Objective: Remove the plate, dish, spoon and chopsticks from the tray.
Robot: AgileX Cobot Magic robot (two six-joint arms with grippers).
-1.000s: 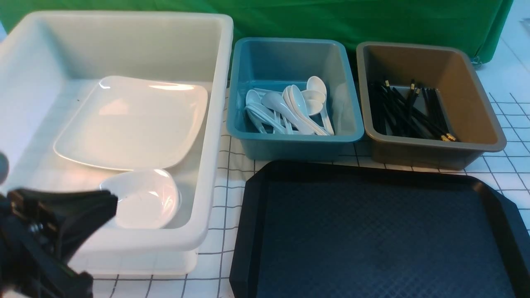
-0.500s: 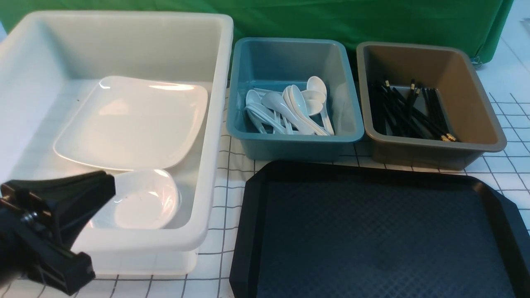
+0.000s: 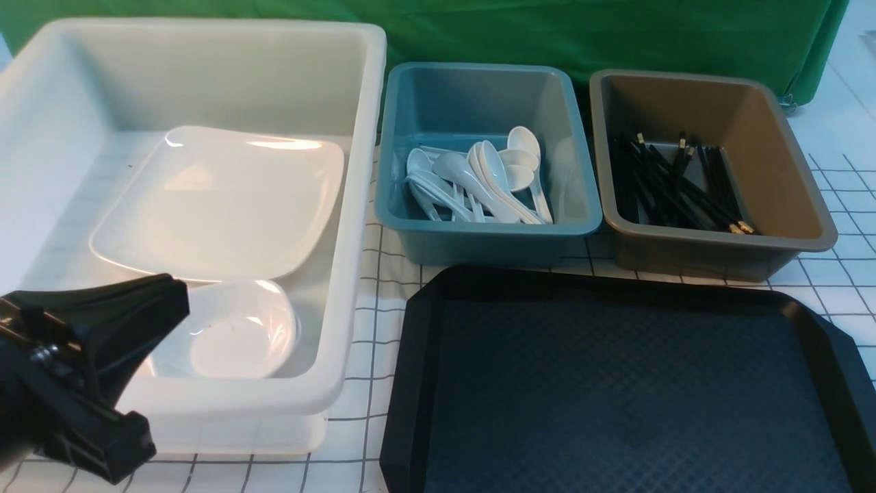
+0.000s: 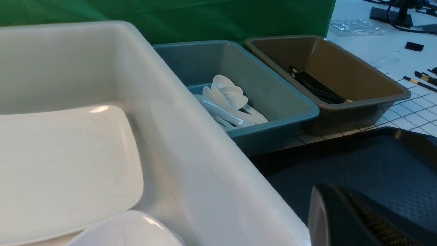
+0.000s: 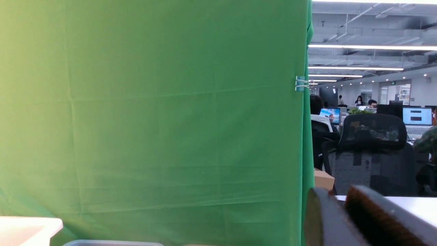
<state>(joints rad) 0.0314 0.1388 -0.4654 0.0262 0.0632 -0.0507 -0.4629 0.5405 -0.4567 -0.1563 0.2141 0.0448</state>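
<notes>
The black tray lies at the front right with nothing on it. The large white plate rests flat inside the white tub, and the small dish sits just in front of it, overlapping its near edge. Several white spoons are heaped in the blue bin. Black chopsticks lie in the brown bin. My left gripper is shut and empty at the tub's near left corner, beside the dish. My right gripper shows only in its wrist view, raised, jaws slightly apart and empty.
The two bins stand behind the tray, and the white tub to its left, on a gridded white cloth. A green backdrop closes the far side. A few loose chopsticks lie on the table beyond the brown bin.
My left gripper has lifted a little and tilted up at the tub's near corner, uncovering more of the dish. Nothing else on the table has moved.
</notes>
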